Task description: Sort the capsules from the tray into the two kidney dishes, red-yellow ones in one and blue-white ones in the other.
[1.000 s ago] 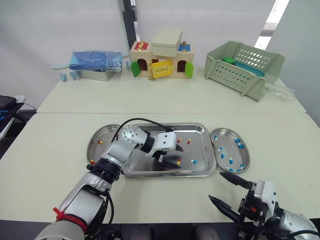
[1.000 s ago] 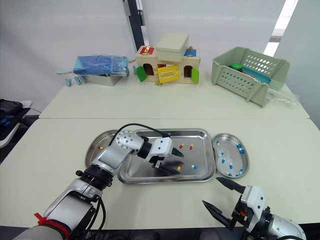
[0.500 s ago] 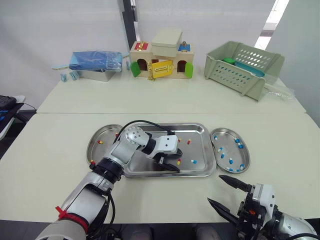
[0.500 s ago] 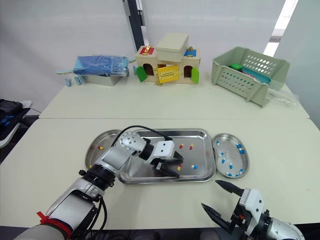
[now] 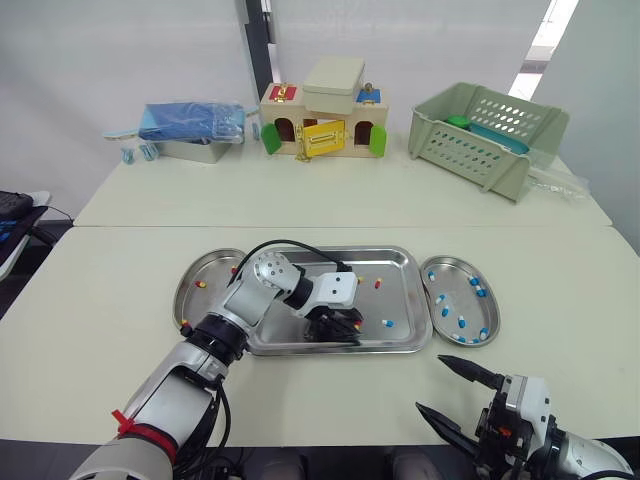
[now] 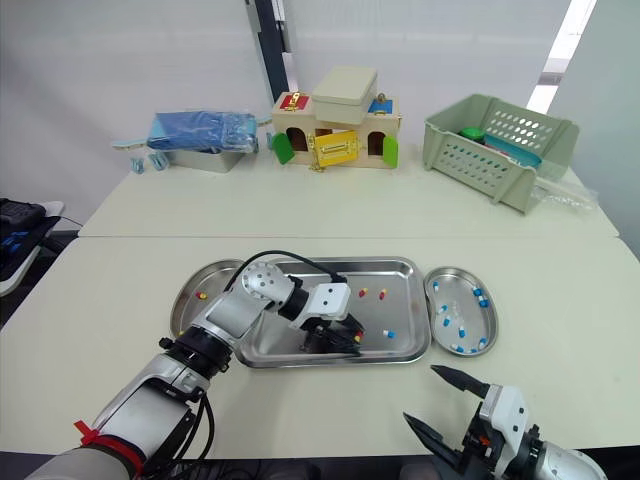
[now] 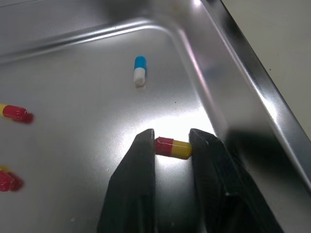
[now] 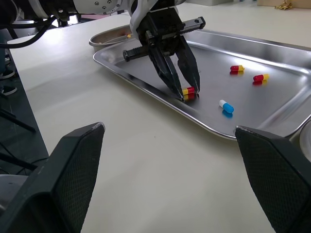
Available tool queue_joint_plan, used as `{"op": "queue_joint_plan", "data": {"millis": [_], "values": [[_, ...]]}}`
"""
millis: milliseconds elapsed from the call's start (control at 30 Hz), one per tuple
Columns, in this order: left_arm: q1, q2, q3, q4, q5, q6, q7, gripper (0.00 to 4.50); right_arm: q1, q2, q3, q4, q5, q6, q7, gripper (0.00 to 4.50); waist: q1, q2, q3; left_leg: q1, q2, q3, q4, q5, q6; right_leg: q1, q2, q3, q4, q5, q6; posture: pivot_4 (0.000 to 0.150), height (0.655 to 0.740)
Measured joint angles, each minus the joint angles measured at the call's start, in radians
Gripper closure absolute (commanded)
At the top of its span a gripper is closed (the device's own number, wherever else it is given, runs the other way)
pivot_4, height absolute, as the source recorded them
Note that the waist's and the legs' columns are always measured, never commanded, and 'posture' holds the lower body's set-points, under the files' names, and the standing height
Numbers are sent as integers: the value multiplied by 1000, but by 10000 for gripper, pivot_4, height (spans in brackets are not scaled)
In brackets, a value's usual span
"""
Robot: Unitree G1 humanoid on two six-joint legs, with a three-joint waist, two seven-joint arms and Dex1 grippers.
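Tray rim runs beside left gripper, jaws pinching a red-yellow capsule.

Two cream tables set edge to edge, and the objects resting on them.
Near table: steel tray at the centre; left kidney dish and right kidney dish just beside its short ends; far table: metal box under a blue bundle at the left; wooden toy house in the middle; green basket at the right.
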State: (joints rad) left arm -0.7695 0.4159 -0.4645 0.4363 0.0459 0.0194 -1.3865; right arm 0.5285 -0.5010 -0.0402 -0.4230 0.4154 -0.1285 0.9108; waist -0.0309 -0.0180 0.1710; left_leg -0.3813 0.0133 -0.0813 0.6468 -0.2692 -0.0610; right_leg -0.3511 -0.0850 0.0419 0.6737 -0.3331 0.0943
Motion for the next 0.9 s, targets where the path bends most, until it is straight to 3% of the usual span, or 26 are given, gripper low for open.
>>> {"op": "queue_joint_plan", "data": {"millis": [633,900], "values": [[4,8,32,-52,-32,82,2,40257,7,-3,13,36,0,-51,31,0,-1,0,0,0,0,0,0,0,0,-1,0,0,0,0,0,1500,7400],[133,186,207,-352,-128,264,65,40257,-40,-73,28,36,23,-59,122,0,-3,0,0,0,0,-1,0,0,0,0,0,0,0,0,0,1500,7400]]}}
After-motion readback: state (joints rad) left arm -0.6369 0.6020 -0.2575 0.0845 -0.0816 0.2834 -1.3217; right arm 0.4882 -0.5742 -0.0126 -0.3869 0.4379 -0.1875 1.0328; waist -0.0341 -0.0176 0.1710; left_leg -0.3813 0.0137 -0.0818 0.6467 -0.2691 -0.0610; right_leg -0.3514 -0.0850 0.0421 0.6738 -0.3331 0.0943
